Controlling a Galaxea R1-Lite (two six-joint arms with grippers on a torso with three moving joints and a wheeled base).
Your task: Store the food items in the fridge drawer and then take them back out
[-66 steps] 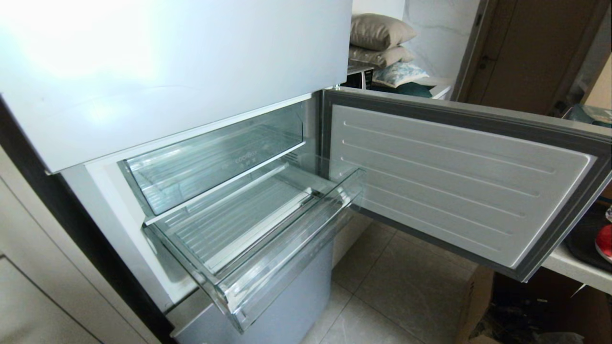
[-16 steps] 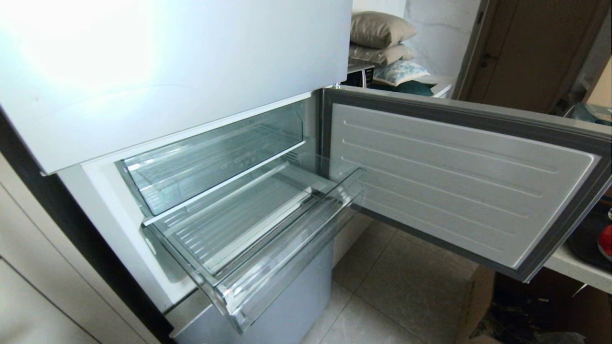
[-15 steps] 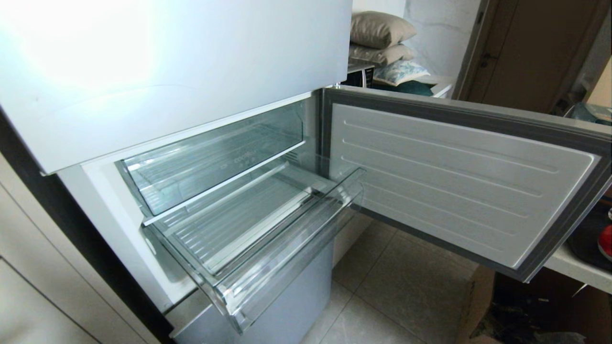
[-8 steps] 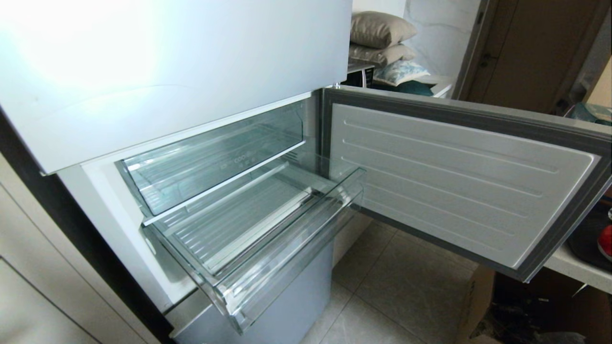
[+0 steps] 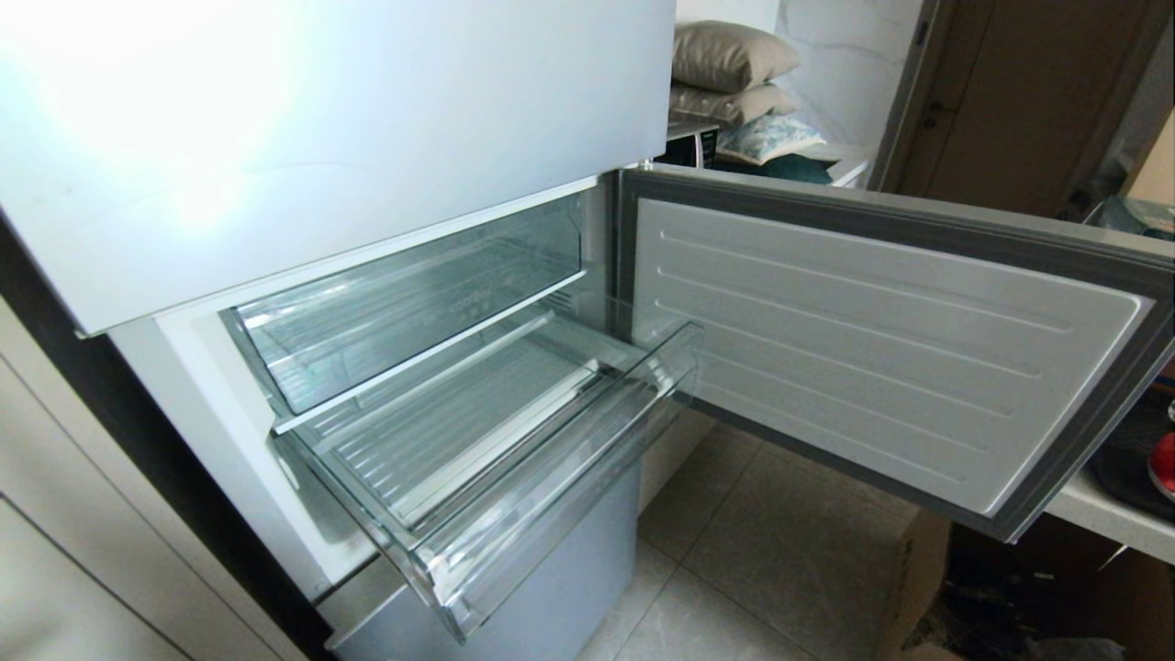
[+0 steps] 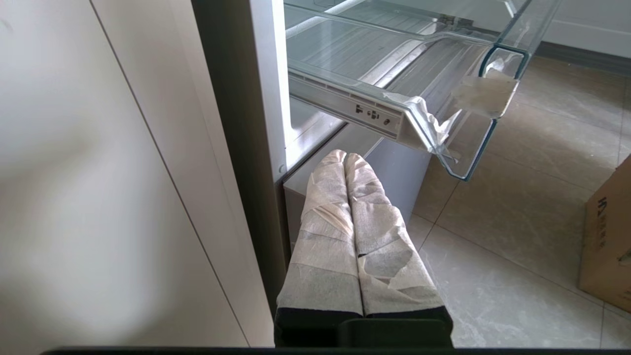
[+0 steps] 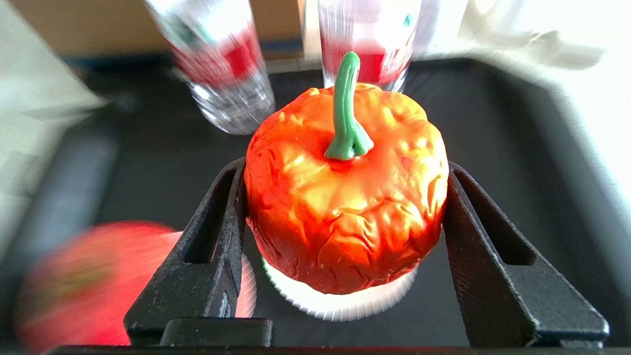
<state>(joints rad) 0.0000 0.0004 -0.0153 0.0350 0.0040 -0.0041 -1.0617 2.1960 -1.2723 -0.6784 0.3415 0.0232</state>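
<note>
The food item (image 7: 345, 212), a lumpy orange-red fruit with a green stem, sits between the black fingers of my right gripper (image 7: 345, 170), which is shut on it, both fingers pressing its sides. It is above a black tray (image 7: 493, 123). The fridge drawer (image 5: 514, 542), clear with a ribbed floor, stands pulled out and empty; its corner (image 6: 443, 123) shows in the left wrist view. My left gripper (image 6: 345, 155), its fingers wrapped in tape, is shut on nothing and parked low beside the fridge. Neither gripper shows in the head view.
Two clear bottles (image 7: 222, 64) (image 7: 369, 44) with red labels stand on the tray behind the fruit; a blurred red round thing (image 7: 74, 281) lies near it, and the white ribbed base under the fruit is held up with it. The open fridge door (image 5: 872, 349) juts right. A cardboard box (image 6: 606, 231) stands on the floor.
The head view shifted very slightly after the earliest frame; drawer and door stand as before.
</note>
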